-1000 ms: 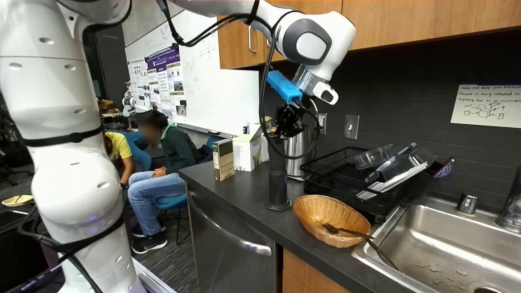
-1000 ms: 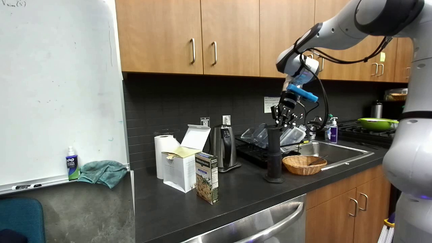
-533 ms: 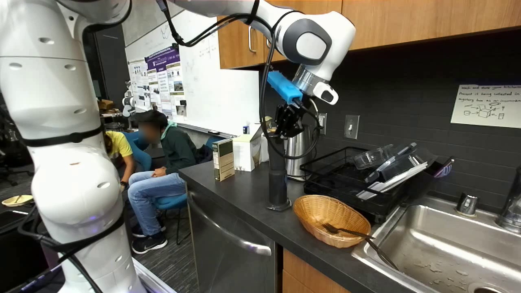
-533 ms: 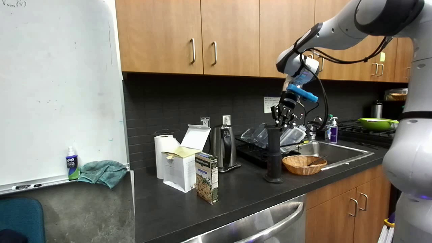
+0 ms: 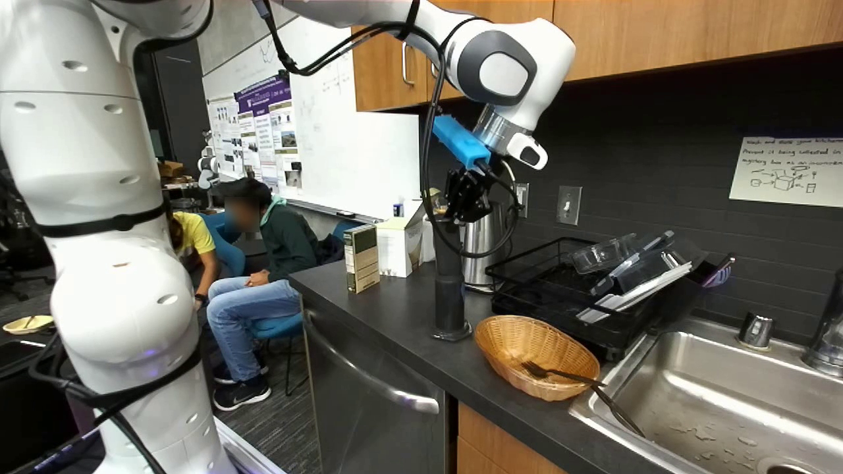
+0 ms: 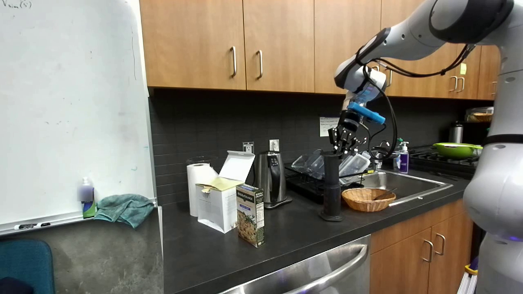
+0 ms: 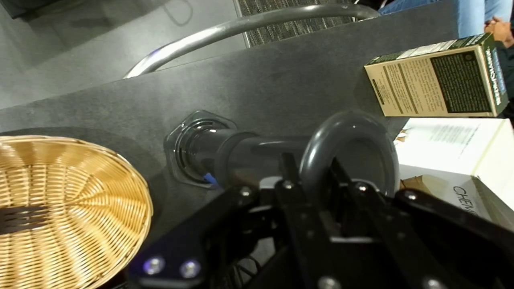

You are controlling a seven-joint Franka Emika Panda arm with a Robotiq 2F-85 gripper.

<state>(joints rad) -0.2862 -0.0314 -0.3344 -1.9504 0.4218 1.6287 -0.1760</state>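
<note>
A tall dark grey cylinder (image 5: 450,283) with a ring-shaped upper rim and a flanged base stands upright on the counter; it also shows in an exterior view (image 6: 331,183) and in the wrist view (image 7: 265,156). My gripper (image 7: 312,164) is at its top, one finger outside the rim and one inside, shut on the rim's wall. The gripper also shows in both exterior views (image 5: 456,212) (image 6: 338,150), tilted above the cylinder. A wicker basket (image 5: 504,336) with a dark fork (image 5: 560,375) stands close beside the cylinder's base.
A food box (image 6: 250,216), an open white box (image 6: 214,208) and a steel kettle (image 6: 271,177) stand on the counter. A black dish rack (image 5: 533,283) with clear containers is behind the cylinder. A sink (image 5: 724,395) lies past the basket. Wooden cabinets (image 6: 278,41) hang above.
</note>
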